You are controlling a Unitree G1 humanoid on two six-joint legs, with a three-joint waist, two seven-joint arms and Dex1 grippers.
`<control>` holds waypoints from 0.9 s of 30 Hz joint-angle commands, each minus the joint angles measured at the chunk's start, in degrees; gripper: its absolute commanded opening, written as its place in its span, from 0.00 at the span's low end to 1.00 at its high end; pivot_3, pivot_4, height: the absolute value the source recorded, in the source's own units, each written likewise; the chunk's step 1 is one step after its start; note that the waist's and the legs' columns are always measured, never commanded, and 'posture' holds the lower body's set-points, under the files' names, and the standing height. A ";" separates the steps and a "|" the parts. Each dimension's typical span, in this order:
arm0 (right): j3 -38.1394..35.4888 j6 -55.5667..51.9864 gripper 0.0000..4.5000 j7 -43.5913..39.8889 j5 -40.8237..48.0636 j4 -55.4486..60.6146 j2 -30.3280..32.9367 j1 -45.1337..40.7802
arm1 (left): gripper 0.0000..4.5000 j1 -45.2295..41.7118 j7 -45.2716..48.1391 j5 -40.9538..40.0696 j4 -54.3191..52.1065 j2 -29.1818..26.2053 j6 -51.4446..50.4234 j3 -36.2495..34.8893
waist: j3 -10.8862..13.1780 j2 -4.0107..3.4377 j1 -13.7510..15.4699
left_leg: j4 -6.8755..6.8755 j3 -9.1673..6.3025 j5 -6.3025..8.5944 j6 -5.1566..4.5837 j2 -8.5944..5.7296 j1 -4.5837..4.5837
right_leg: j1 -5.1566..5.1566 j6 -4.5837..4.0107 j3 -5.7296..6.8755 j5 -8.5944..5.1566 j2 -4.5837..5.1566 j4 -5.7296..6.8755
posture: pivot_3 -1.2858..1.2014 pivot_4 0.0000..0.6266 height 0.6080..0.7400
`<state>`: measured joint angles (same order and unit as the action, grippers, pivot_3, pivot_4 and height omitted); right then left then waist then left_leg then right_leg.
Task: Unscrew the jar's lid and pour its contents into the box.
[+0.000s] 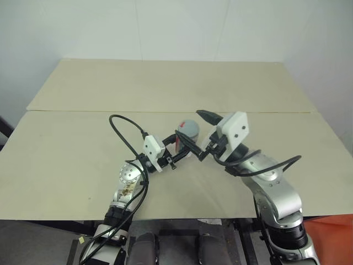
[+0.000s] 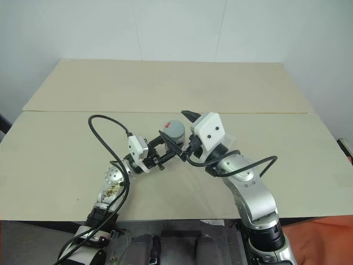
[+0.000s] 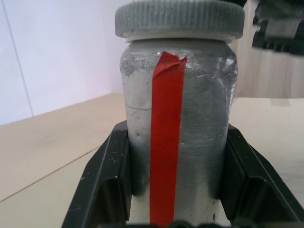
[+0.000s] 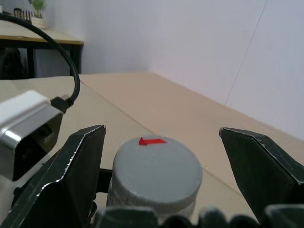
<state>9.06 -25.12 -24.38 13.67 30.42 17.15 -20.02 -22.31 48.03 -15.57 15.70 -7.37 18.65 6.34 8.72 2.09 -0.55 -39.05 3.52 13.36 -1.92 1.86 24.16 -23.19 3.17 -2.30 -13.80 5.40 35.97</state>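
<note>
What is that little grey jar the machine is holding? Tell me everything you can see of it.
The small cylindrical jar has silvery-grey, slightly scuffed sides with a strip of red tape running up its front. A ribbed round grey screw lid is still on it, with a bit of red tape on top. It stands upright, lifted above the beige table, clamped at its sides between the two black fingers of the left hand. The right hand hovers open around the lid, its fingers apart from it.

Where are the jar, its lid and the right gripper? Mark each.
jar (image 3: 190, 142): left wrist view, grey side wall beside the red strip.
lid (image 4: 156, 166): right wrist view, flat grey top.
right gripper (image 4: 161, 156): right wrist view, midway between its spread fingertips, over the lid.
</note>
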 commanded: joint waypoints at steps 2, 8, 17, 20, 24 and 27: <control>0.01 2.35 0.99 1.74 -1.30 -0.93 -1.98 -2.18 | 0.44 -0.42 -0.41 0.18 -1.79 0.48 1.41 0.32 | 0.00 0.00 -0.10 | 0.00 -0.01 0.00 0.00 0.01 -0.01 | 0.00 0.00 0.00 0.00 -0.01 0.03 | 0.52 0.24 1.00; -1.51 2.85 0.99 0.35 -0.70 -0.31 -0.80 -0.10 | 0.44 -0.10 -0.72 0.05 -2.15 0.26 1.46 -0.01 | 0.00 0.00 -0.07 | 0.00 0.00 0.00 0.00 0.00 0.00 | 0.00 0.00 0.00 0.00 0.00 0.00 | 0.52 0.24 1.00; -3.13 2.72 0.99 0.16 -0.96 1.42 0.71 2.33 | 0.44 -0.03 -0.77 -0.06 -1.42 -0.13 1.75 -0.31 | 0.00 0.00 -0.12 | 0.01 -0.01 0.00 0.00 0.02 -0.01 | -0.01 0.00 0.00 0.00 -0.02 0.02 | 0.52 0.24 1.00; -3.91 3.04 0.99 -1.37 -0.47 2.09 2.35 3.55 | 0.44 -0.32 -0.42 -0.21 -0.91 -0.29 1.98 -0.43 | 0.00 0.00 -0.12 | 0.00 0.00 0.00 0.00 0.01 -0.01 | 0.00 0.00 0.00 0.00 0.00 0.01 | 0.52 0.24 1.00; -3.95 3.93 0.99 -2.92 0.00 2.64 3.93 4.61 | 0.44 -0.96 -0.10 -0.27 -0.06 -0.35 2.34 -0.54 | 0.00 0.00 -0.10 | 0.01 -0.01 0.00 0.00 0.01 -0.01 | 0.00 0.00 0.00 0.00 -0.01 0.01 | 0.52 0.24 1.00; -3.96 4.27 0.99 -3.53 0.12 2.94 4.44 4.91 | 0.44 -1.19 0.14 -0.35 0.28 -0.26 2.58 -0.65 | 0.00 0.00 -0.13 | 0.00 0.00 0.00 0.00 0.01 -0.01 | 0.00 0.00 0.00 0.00 -0.01 0.01 | 0.52 0.24 1.00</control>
<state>6.61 -22.89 -27.54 13.15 30.72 21.23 -14.91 -22.20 47.92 -15.51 16.79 -7.94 19.23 5.97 8.72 2.08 -0.68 -39.05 3.51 13.36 -1.92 1.87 24.15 -23.19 3.17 -2.30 -13.80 5.39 35.98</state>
